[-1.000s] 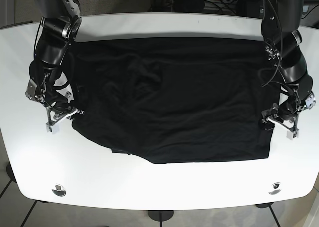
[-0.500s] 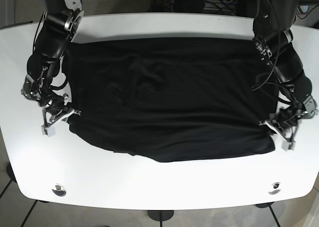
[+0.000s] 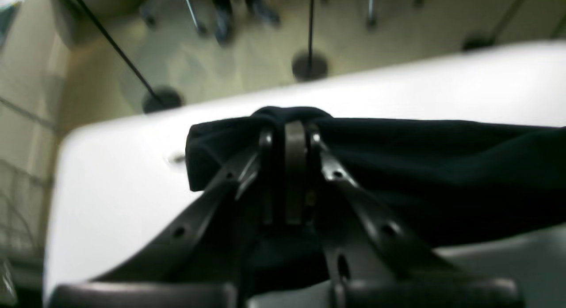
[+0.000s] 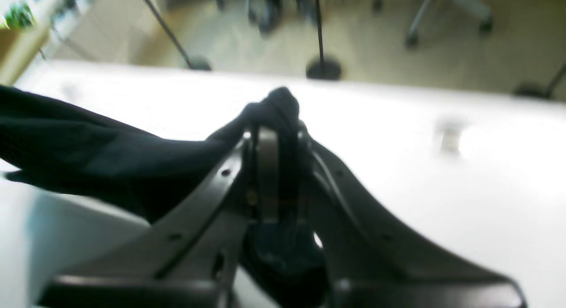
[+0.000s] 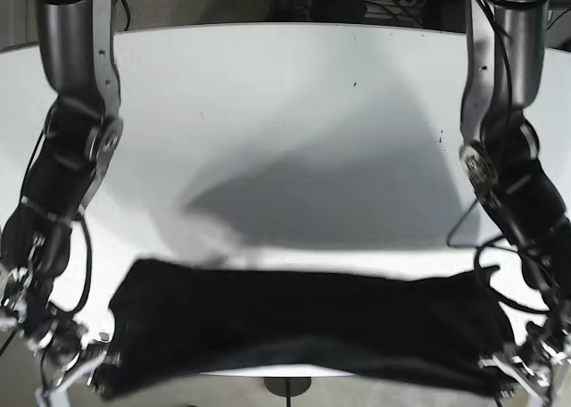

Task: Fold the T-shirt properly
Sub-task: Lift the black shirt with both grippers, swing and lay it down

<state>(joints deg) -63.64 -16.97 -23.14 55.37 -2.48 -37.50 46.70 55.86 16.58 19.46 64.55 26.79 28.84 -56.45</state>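
Note:
The black T-shirt [image 5: 294, 327] hangs as a wide band over the near edge of the white table [image 5: 285, 112], stretched between my two grippers. My right gripper [image 5: 89, 364] holds its end on the view's left, my left gripper [image 5: 508, 369] holds its end on the view's right. In the left wrist view the left gripper [image 3: 289, 124] is shut on a bunch of the black cloth [image 3: 442, 153], which runs off to the right. In the right wrist view the right gripper [image 4: 274, 122] is shut on a bunched corner, and the cloth [image 4: 88, 153] trails left.
The shirt casts a grey shadow [image 5: 339, 193] on the tabletop. A small bolt hole shows in the table in the left wrist view [image 3: 177, 158] and in the right wrist view [image 4: 446, 137]. Stand bases [image 3: 309, 64] and chair legs stand on the floor beyond the table edge.
Both grippers have pulled the shirt from flat on the table to the near edge and lifted it. The far and middle tabletop, covered before, now shows bare.

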